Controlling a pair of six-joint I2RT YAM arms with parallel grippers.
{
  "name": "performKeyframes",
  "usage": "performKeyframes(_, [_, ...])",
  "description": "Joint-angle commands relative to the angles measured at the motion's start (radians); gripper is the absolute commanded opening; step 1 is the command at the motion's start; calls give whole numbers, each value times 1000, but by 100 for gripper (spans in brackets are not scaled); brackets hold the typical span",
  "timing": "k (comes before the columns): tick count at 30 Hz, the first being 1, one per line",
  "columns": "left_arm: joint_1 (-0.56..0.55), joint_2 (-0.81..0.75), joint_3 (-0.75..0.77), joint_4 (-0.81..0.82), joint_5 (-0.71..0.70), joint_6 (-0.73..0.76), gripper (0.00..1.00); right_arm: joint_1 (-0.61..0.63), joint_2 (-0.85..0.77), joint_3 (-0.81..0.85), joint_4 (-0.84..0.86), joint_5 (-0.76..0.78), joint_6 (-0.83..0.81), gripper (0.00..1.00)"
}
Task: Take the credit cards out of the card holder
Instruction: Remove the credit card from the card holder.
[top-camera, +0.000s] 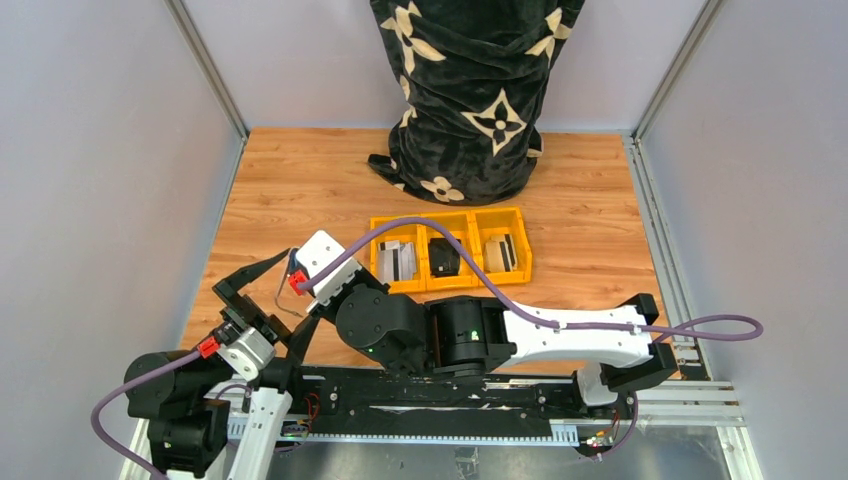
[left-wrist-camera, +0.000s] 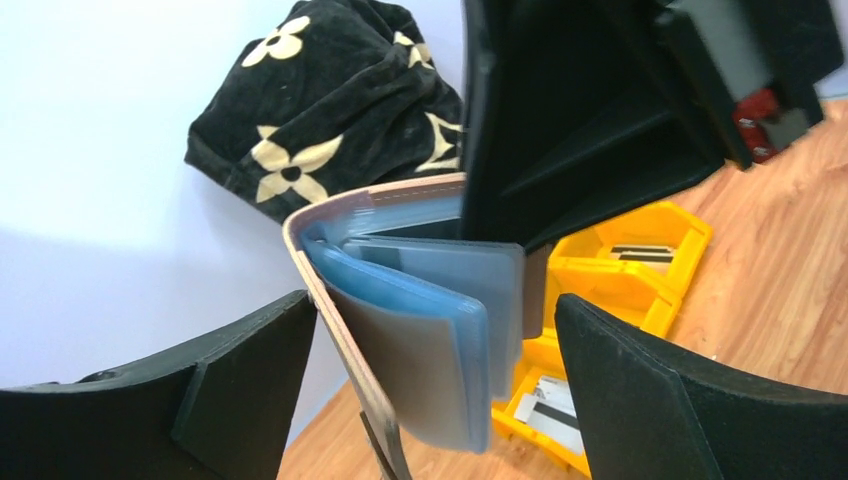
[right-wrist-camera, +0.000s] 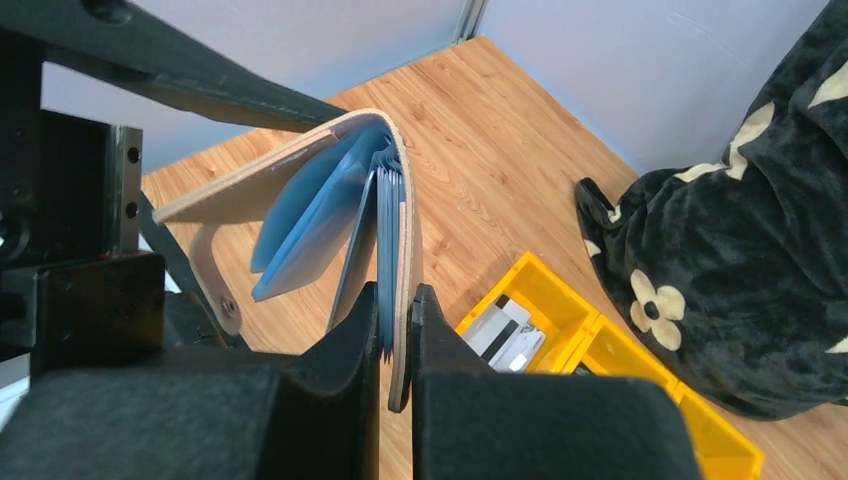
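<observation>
The taupe-brown card holder (right-wrist-camera: 290, 185) hangs open like a book in the air, with several blue-grey plastic sleeves (right-wrist-camera: 320, 225) fanned out. My right gripper (right-wrist-camera: 397, 312) is shut on one cover and a few sleeves. In the left wrist view the holder's other cover (left-wrist-camera: 335, 300) and sleeves (left-wrist-camera: 425, 345) hang between my left gripper's (left-wrist-camera: 432, 315) open fingers, the cover close by the left finger (left-wrist-camera: 250, 370). I cannot tell whether the sleeves hold cards. Silvery credit cards (top-camera: 398, 260) lie in the yellow tray's left compartment, also seen from the right wrist (right-wrist-camera: 508, 335).
The yellow three-compartment tray (top-camera: 450, 217) sits mid-table with a black item (top-camera: 443, 257) in its middle bin and more cards (top-camera: 502, 252) in its right bin. A black patterned cloth bundle (top-camera: 470, 90) stands behind it. Grey walls close in both sides.
</observation>
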Motion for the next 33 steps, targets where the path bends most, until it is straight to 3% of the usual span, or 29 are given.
performKeyframes(1, [7, -13, -13, 70, -78, -30, 97, 25, 8, 36, 44, 57, -40, 0])
performKeyframes(7, [7, -13, 9, 40, -161, -4, 92, 26, -36, -23, 74, 78, -44, 0])
performKeyframes(14, [6, -17, 61, -66, -127, 44, 90, 26, -125, -124, 126, 74, -44, 0])
performKeyframes(22, [6, 5, 107, -88, -123, 68, 80, 26, -326, -407, 303, -113, -26, 0])
performKeyframes(30, [6, 109, 210, -122, 38, -110, 67, 26, -428, -515, 351, -296, -45, 0])
performKeyframes(33, [6, 172, 276, -172, 133, -192, 57, 26, -462, -557, 375, -406, -56, 0])
